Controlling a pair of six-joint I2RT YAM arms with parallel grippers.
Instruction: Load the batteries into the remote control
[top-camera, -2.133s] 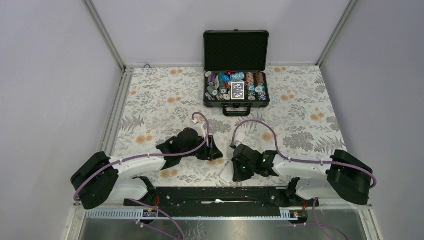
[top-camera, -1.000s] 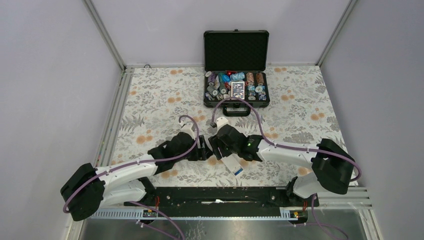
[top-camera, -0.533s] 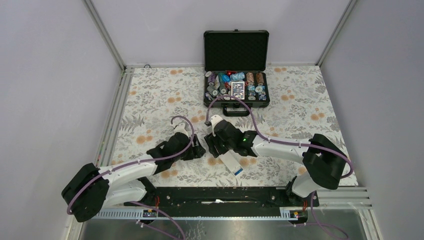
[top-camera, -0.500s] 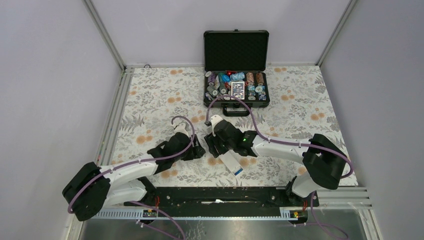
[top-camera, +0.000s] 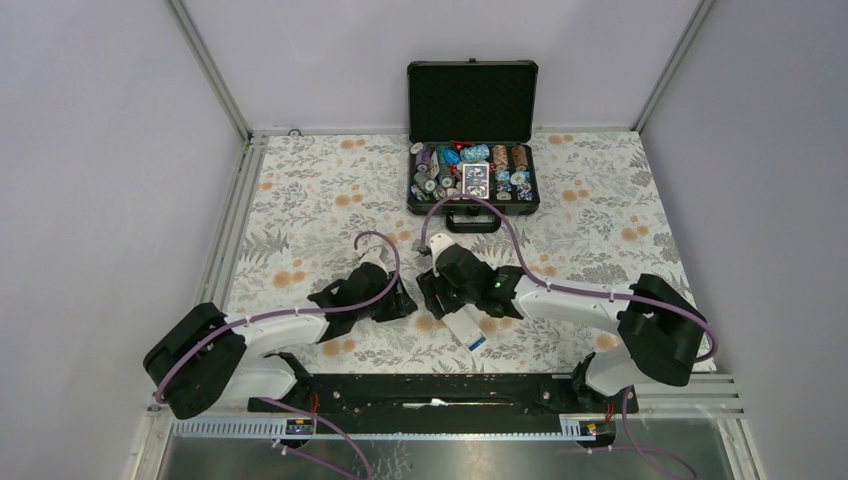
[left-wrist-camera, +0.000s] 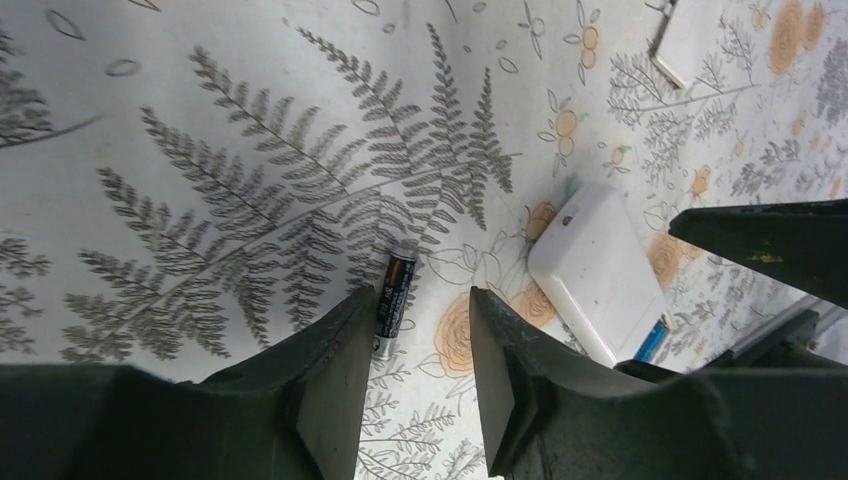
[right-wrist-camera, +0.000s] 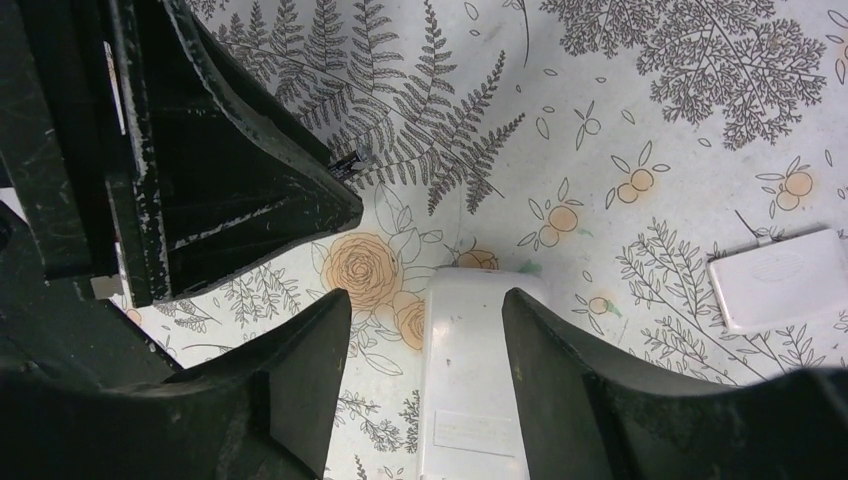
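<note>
Just pinched the left tool (left-wrist-camera: 420, 300) in around the battery (left-wrist-camera: 393, 303) — still gapped, nothing clamped yet — with right tool (right-wrist-camera: 425, 300) spread above remote control (right-wrist-camera: 470, 380).

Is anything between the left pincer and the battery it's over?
Nothing visible. The battery lies bare on the floral cloth, in the gap between the fingers of the left pincer, close to one of them. The remote control lies apart, off to one side.
</note>
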